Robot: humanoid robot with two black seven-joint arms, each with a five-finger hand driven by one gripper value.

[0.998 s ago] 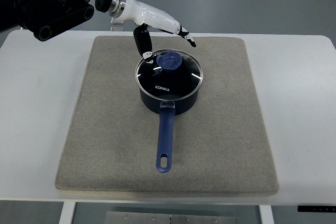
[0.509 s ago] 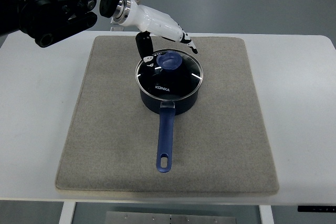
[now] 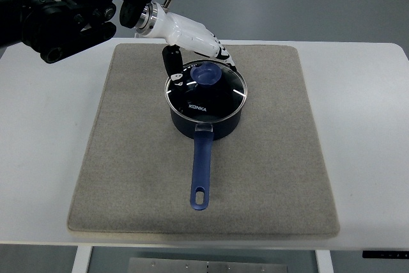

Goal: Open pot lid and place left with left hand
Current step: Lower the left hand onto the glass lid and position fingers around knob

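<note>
- Top view, looking steeply down on a white table (image 3: pixel 38 126) covered in its middle by a grey-beige mat (image 3: pixel 128 158).
- Pot (image 3: pixel 206 119): dark blue saucepan, standing upright on the mat, slightly behind the mat's centre; it bears white lettering on its glass lid.
- Pot handle (image 3: pixel 202 171): long, blue, pointing toward the near edge of the mat, with a hanging slot at its free end.
- Lid (image 3: pixel 217 97): glass with a metal rim, seated flat on the pot and closing it.
- Lid knob (image 3: pixel 206 75): blue, round, on the far half of the lid as seen from this angle.
- Left hand (image 3: pixel 192 46): white shell with dark finger segments, reaching in from the upper left over the far rim of the pot. The thumb (image 3: pixel 170 63) hangs down at the left of the knob, its tip over the lid's rim; the other fingers (image 3: pixel 225 57) stretch along the far side of the knob. The digits are spread on either side of the knob and enclose nothing; whether any of them touches the lid or knob cannot be told.
- Left arm (image 3: pixel 64 11): black, bulky links with a cable, entering from the upper left corner and joined to the hand by a silver wrist ring (image 3: pixel 148 17).
</note>
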